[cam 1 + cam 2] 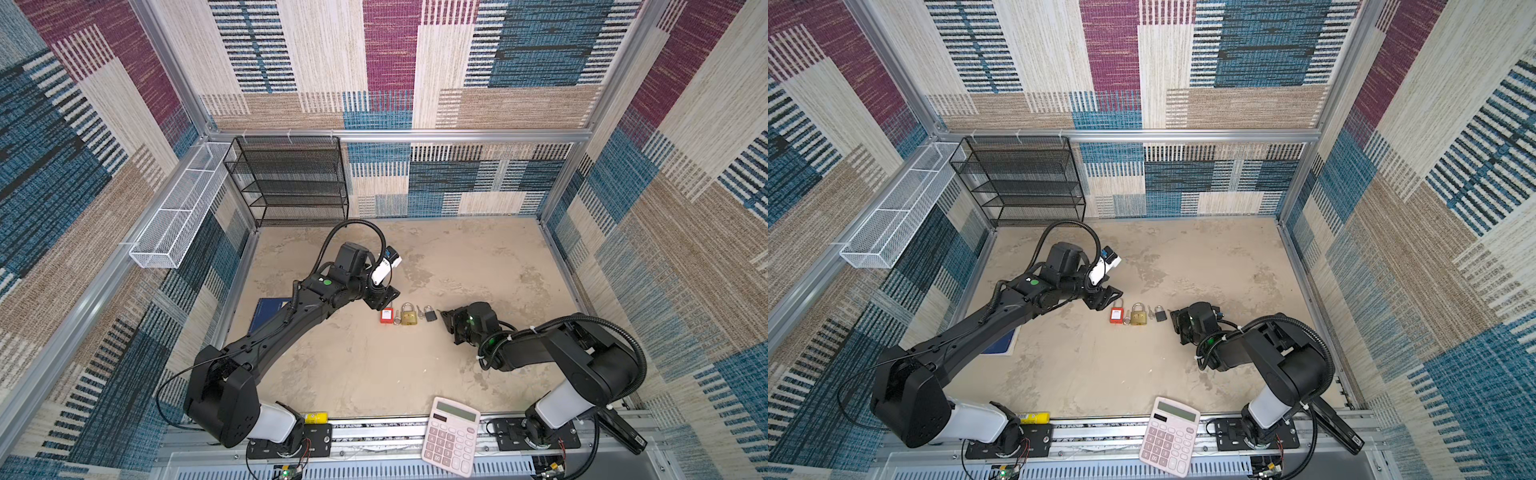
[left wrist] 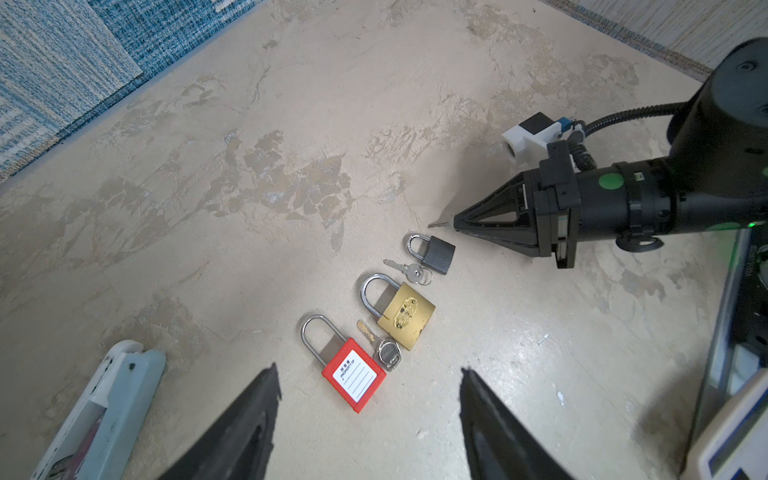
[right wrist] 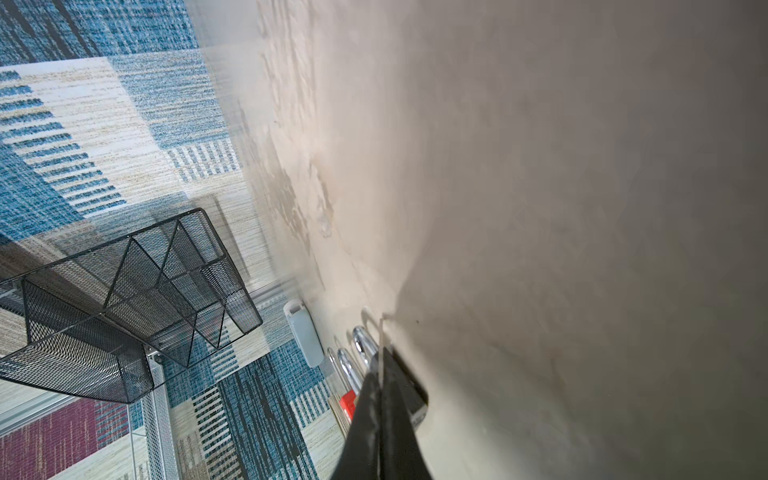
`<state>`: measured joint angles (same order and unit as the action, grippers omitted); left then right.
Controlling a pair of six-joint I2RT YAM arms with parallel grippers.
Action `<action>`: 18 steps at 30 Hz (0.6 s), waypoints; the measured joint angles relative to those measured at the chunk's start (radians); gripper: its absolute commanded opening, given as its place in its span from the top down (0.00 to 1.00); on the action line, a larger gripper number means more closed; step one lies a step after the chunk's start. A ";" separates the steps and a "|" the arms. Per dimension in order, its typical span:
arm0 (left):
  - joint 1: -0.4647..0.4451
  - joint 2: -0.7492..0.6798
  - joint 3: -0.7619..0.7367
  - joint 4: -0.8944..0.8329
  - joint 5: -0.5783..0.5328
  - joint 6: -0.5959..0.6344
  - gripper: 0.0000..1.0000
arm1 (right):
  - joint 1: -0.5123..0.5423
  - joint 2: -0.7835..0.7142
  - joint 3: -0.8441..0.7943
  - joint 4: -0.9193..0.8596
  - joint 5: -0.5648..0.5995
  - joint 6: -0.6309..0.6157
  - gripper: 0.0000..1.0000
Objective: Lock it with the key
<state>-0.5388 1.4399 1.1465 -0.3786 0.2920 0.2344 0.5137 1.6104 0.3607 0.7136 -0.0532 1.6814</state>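
Beige mottled tabletop [image 1: 374, 374]: the task items are laid in a short row at the centre of both top views. Left gripper [image 1: 383, 298] is spread wide with nothing held, poised at the left end of that row. Right gripper [image 2: 457, 220], right of centre in the left wrist view, is clenched at the other end. By size, the brass padlock [image 2: 409, 316] is placed mid-row. The red plastic-bodied padlock [image 2: 353, 376] is framed between the open left fingers [image 2: 249, 424] at lower centre. The small black padlock [image 2: 438, 253] is just beside the right gripper tip and is not touched. Two loose keys lie on the table: a silver-headed key [image 2: 387, 352] between red and brass, and a small ringed silver key [image 2: 409, 270] between brass and black. Smallest is a thin grey metal blade [image 2: 438, 225] pinched in the right gripper, taken to be a key. Step judged: key picked, insertion not yet begun. Next, the blade is to be let go beside the black padlock, and the chosen lock probably pinned by the free gripper so it is not shoved along the table. Not resolved: which lock is meant, any keyway, whether the shackles are latched. The held key's head is hidden inside the jaws. The right wrist view is blurred, and the row is mostly blocked there by the gripper's own fingers [image 3: 399, 424] at lower centre.
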 measured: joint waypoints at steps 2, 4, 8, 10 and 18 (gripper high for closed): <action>0.000 0.000 0.000 0.000 0.000 0.000 0.29 | 0.000 0.004 0.003 0.008 -0.007 0.000 0.82; 0.000 0.002 0.000 0.000 0.000 0.000 0.29 | 0.000 0.003 0.003 0.007 -0.007 0.000 0.75; 0.000 0.010 0.002 0.000 0.000 0.000 0.29 | 0.000 -0.023 0.003 -0.003 -0.005 0.000 0.66; 0.002 0.014 0.005 0.000 0.000 0.000 0.29 | 0.000 -0.040 0.003 -0.016 0.003 0.000 0.62; 0.002 0.020 0.014 0.000 0.002 0.000 0.29 | 0.000 -0.126 0.017 -0.139 0.031 -0.003 0.44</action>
<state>-0.5369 1.4601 1.1610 -0.3786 0.2943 0.2344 0.5137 1.4849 0.3775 0.5747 -0.0223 1.6787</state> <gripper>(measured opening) 0.707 0.560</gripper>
